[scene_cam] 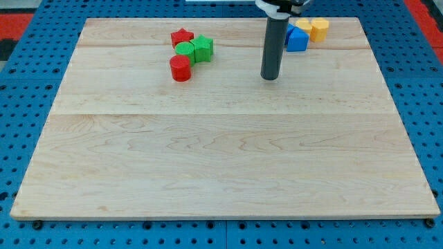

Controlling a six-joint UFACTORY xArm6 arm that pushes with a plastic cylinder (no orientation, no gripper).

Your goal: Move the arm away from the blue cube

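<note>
My tip [269, 77] rests on the wooden board [221, 152], below and to the left of the blue blocks at the view's top right. A blue block [297, 40] shows just right of the rod; a second blue block, the cube, is mostly hidden behind the rod. Clear board separates my tip from the visible blue block. Two yellow blocks [318, 28] sit behind the blue ones.
A red star [182, 36], a green cylinder [185, 49], a green block [203, 48] and a red cylinder [180, 68] cluster at the view's top left of centre. Blue pegboard [28, 104] surrounds the board.
</note>
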